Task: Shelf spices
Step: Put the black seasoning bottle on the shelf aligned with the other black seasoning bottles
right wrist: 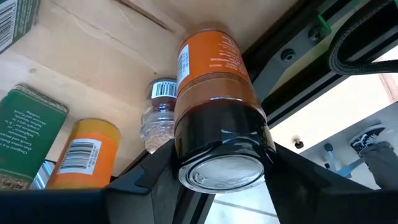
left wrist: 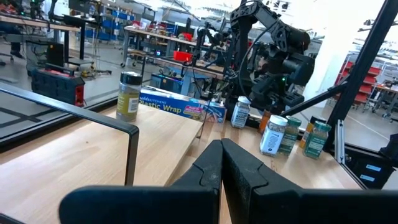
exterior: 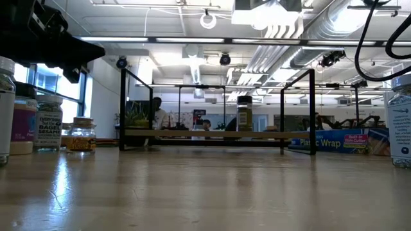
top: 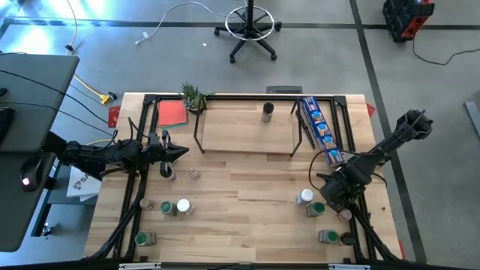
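Far left of the high view: left gripper (top: 180,152) hovers above the table's left side, pointing toward the centre. Its own wrist camera shows the two dark fingers (left wrist: 208,171) pressed together, holding nothing. Judged idle, parked clear of the work.

Below it, left half: loose small cylindrical spice jars (top: 174,208) stand scattered, green and white lids among them, a clear one nearer the middle. Not yet shelved.

Upper centre: the light-wood level rack with thin black wire frame (top: 247,131) lies against the table's far edge. One dark-lidded jar with yellowish contents (top: 268,112) already stands upright on it near the back; low view shows it upright inside the frame (exterior: 244,114). Rest of the rack surface is bare.

Right of the rack: long blue printed plastic-wrap box (top: 321,129), lying diagonally beside the frame. Not part of the job.

Lower right: right gripper (top: 339,196) is down among a second jar cluster at the table's right edge. Wrist view shows its fingers either side of an orange-labelled jar with a dark cap (right wrist: 214,99), jaws flanking the cap end and seemingly touching it — closing for a pick, I judge, though a firm pinch cannot be confirmed. Neighbouring jars (right wrist: 93,152) stand close, so the approach must be narrow.
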